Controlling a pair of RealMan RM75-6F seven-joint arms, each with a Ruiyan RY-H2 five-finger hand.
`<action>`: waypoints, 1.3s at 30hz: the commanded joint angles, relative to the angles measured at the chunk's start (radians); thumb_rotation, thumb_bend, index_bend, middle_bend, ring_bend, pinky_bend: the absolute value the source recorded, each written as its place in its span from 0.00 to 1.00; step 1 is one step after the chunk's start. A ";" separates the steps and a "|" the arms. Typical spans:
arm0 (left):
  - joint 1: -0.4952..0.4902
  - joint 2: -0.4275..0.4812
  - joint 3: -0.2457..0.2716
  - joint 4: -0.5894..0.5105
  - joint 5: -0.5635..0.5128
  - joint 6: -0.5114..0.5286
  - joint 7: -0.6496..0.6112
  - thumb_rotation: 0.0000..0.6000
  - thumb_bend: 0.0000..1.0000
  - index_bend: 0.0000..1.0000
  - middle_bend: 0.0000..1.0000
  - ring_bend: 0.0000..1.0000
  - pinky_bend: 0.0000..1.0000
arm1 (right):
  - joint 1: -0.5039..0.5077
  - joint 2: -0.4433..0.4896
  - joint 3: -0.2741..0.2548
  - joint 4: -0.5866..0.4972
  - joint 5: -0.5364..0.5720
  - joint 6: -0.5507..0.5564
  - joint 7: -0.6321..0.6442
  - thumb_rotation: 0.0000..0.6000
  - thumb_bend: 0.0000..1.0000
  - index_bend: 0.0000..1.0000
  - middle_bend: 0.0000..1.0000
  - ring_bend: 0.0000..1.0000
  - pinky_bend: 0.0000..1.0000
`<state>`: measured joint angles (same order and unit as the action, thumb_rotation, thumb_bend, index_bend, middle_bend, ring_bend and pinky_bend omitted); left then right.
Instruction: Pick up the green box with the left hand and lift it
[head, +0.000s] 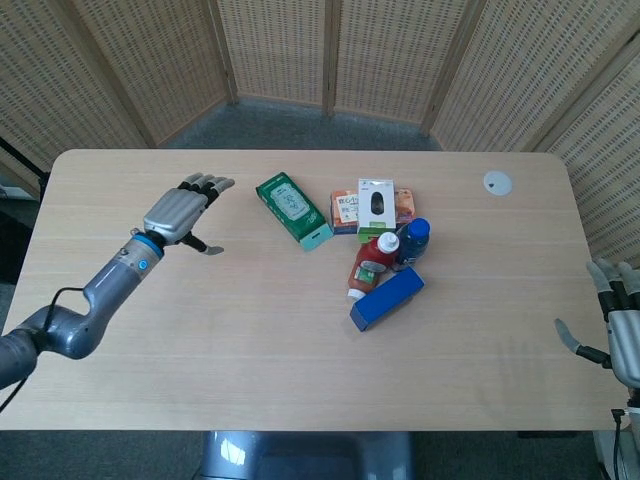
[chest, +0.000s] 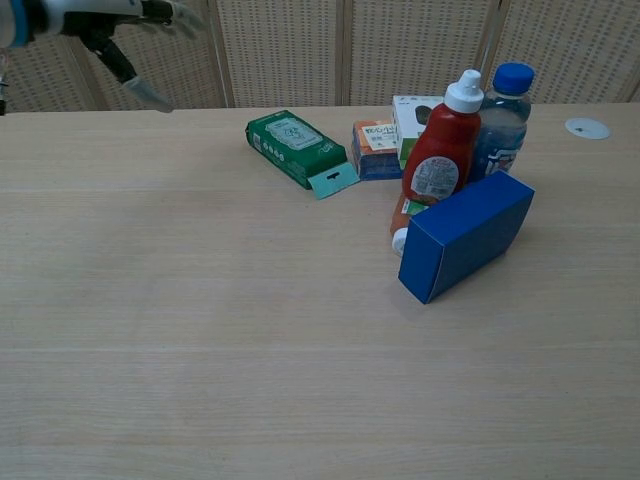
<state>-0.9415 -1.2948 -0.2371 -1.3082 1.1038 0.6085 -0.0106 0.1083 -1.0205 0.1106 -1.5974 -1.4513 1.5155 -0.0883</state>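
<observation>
The green box (head: 292, 209) lies flat on the table, back of centre; the chest view shows the same green box (chest: 298, 148) with a teal flap at its near end. My left hand (head: 183, 212) hovers open, fingers spread, a short way to the left of the box and apart from it. At the top left corner of the chest view the left hand (chest: 110, 25) is seen raised above the table. My right hand (head: 622, 325) hangs open off the table's right edge, holding nothing.
Right of the green box stand a white box with a black mouse picture (head: 375, 207), an orange packet (head: 347, 210), a red ketchup bottle (head: 375, 258), a blue-capped bottle (head: 412, 242) and a blue box (head: 387, 297). A small white disc (head: 497, 182) lies far right.
</observation>
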 joint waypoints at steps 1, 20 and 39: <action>-0.095 -0.129 0.011 0.143 -0.075 -0.072 0.089 0.83 0.04 0.00 0.00 0.00 0.00 | -0.007 0.006 0.000 0.001 0.008 0.003 0.003 0.20 0.34 0.00 0.00 0.00 0.00; -0.306 -0.523 0.020 0.659 -0.200 -0.287 0.139 0.74 0.04 0.00 0.00 0.00 0.00 | -0.064 0.025 -0.004 0.030 0.057 0.015 0.061 0.21 0.34 0.00 0.00 0.00 0.00; -0.324 -0.603 0.020 0.779 -0.068 -0.376 0.037 0.73 0.04 0.00 0.00 0.00 0.00 | -0.091 0.035 -0.003 0.028 0.057 0.023 0.086 0.21 0.34 0.00 0.00 0.00 0.00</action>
<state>-1.2706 -1.9028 -0.2183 -0.5238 1.0316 0.2353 0.0318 0.0171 -0.9855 0.1074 -1.5685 -1.3940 1.5392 -0.0019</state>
